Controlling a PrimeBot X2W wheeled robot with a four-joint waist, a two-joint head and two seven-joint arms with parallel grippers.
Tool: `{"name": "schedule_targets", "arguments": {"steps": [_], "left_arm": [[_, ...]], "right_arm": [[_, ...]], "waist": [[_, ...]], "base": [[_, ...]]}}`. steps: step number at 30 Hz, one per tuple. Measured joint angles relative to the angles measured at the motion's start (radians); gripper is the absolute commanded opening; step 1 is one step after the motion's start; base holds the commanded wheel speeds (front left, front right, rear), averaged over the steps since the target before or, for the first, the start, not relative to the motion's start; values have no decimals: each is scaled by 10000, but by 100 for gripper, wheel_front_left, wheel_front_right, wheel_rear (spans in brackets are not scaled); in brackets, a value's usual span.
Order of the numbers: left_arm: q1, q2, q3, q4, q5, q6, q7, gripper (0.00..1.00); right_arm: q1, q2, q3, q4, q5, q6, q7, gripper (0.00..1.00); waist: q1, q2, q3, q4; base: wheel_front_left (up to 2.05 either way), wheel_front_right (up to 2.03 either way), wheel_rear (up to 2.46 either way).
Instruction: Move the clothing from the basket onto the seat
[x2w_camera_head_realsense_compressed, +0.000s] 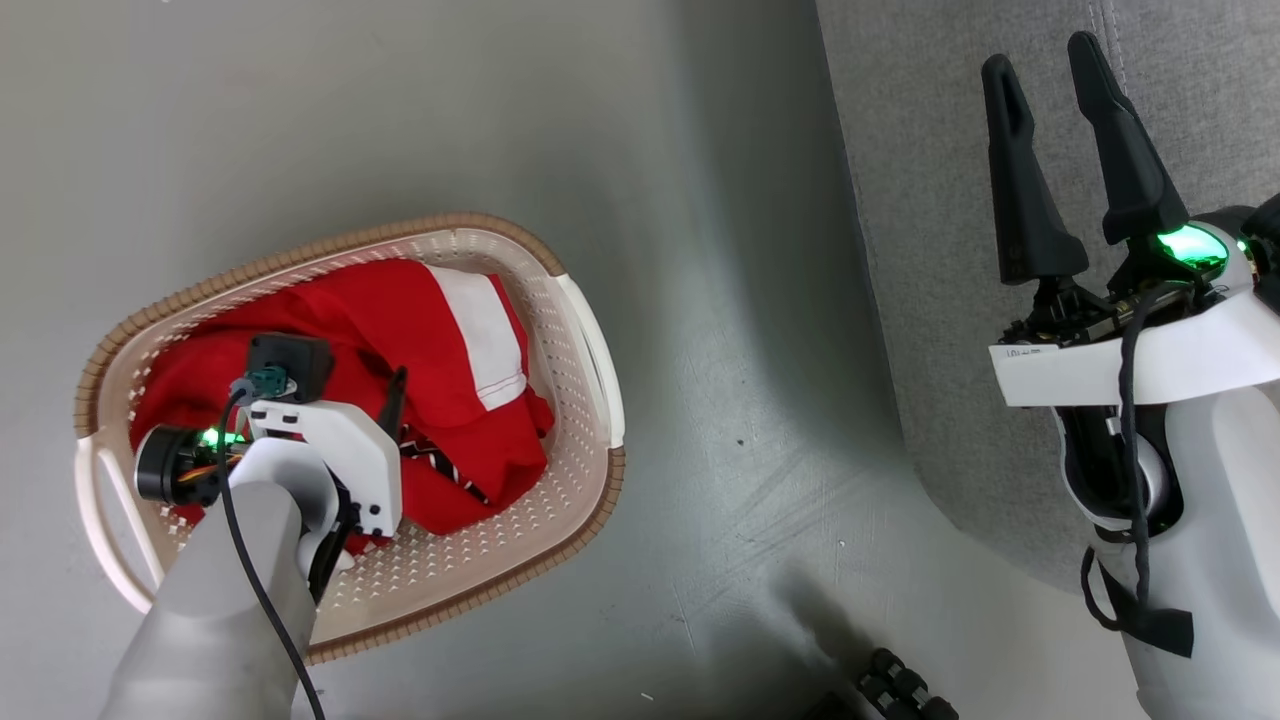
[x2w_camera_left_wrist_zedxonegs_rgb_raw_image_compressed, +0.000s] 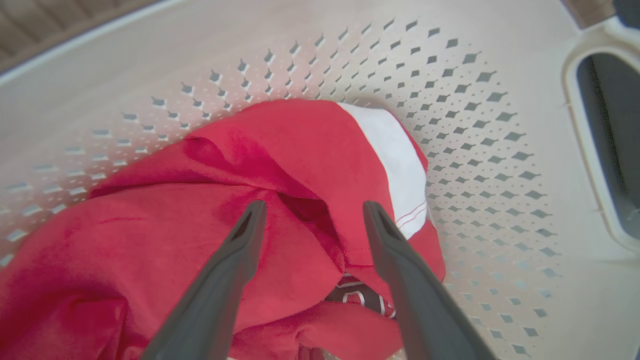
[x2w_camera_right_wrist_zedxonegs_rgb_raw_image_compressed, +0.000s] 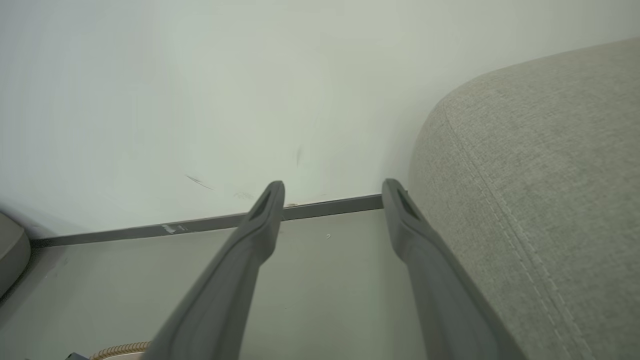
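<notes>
The cream basket (x2w_camera_head_realsense_compressed: 590, 360) with a brown woven rim stands on the floor at the left of the head view. Red clothing (x2w_camera_head_realsense_compressed: 400, 330) with a white panel and a zigzag strip lies bunched inside it. My left gripper (x2w_camera_left_wrist_zedxonegs_rgb_raw_image_compressed: 312, 210) reaches down into the basket, open, its fingertips just over a fold of the red clothing (x2w_camera_left_wrist_zedxonegs_rgb_raw_image_compressed: 280, 150), gripping nothing. My right gripper (x2w_camera_head_realsense_compressed: 1045, 60) stands open and empty at the right, over the light-grey seat (x2w_camera_head_realsense_compressed: 920, 200). The seat (x2w_camera_right_wrist_zedxonegs_rgb_raw_image_compressed: 540, 200) rises beside the right gripper (x2w_camera_right_wrist_zedxonegs_rgb_raw_image_compressed: 332, 192) in the right wrist view.
Grey floor (x2w_camera_head_realsense_compressed: 720, 300) separates the basket from the seat. A pale wall with a dark baseboard (x2w_camera_right_wrist_zedxonegs_rgb_raw_image_compressed: 200, 225) runs beyond the seat's corner. A black ribbed part (x2w_camera_head_realsense_compressed: 900, 690) lies at the bottom edge near the robot's base.
</notes>
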Motion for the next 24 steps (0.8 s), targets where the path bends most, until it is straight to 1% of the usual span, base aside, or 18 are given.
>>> {"name": "schedule_targets", "arguments": {"steps": [5, 10, 16, 24], "left_arm": [[-341, 249, 19, 422, 230, 508, 134, 100], [-573, 625, 21, 844, 370, 830, 359, 100], [-815, 719, -75, 1356, 525, 1011, 725, 100], [-941, 757, -245, 1904, 662, 1014, 1237, 100]], "right_arm": [[-244, 117, 63, 8, 56, 0, 0, 100], [-360, 230, 146, 23, 115, 0, 0, 100], [-534, 303, 238, 52, 142, 0, 0, 100], [-781, 370, 378, 92, 224, 0, 0, 100]], "waist": [[0, 0, 319, -213], [0, 0, 592, -433], [0, 0, 868, -693], [0, 0, 1138, -1002]], "base": [[0, 0, 0], [0, 0, 0], [0, 0, 0], [0, 0, 0]]}}
